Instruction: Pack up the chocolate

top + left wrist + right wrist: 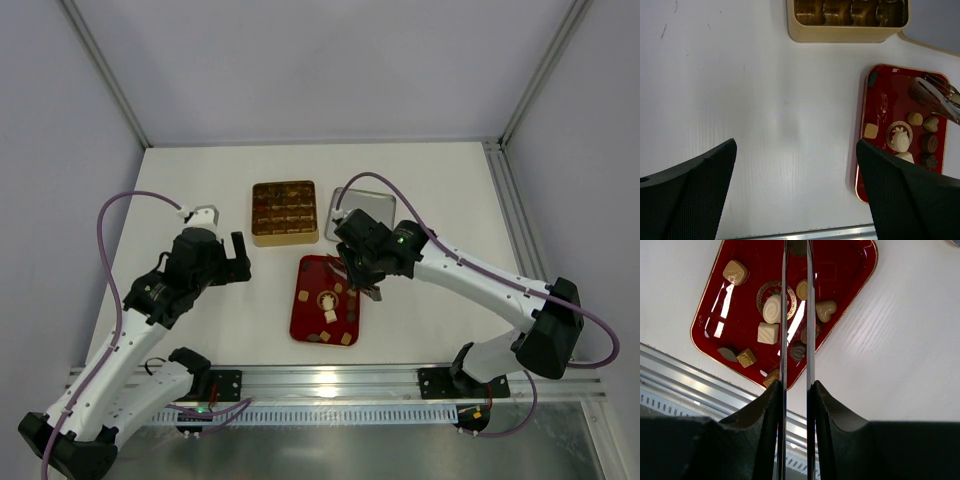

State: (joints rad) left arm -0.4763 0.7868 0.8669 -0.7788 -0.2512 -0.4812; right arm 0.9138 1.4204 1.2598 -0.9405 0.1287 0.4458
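Right wrist: tongs over the red tray
Right gripper clamps the tongs; left gripper gapes. Pinch one chocolate gently, tips level.

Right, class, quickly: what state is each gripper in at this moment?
Left gripper: wide open, holding nothing.
Right gripper: closed on metal tongs; whether their tips hold anything cannot be told.

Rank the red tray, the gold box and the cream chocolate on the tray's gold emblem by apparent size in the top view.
1. red tray, largest.
2. gold box, somewhat smaller.
3. cream chocolate, tiny.
All sit at table level, so distance hardly matters.
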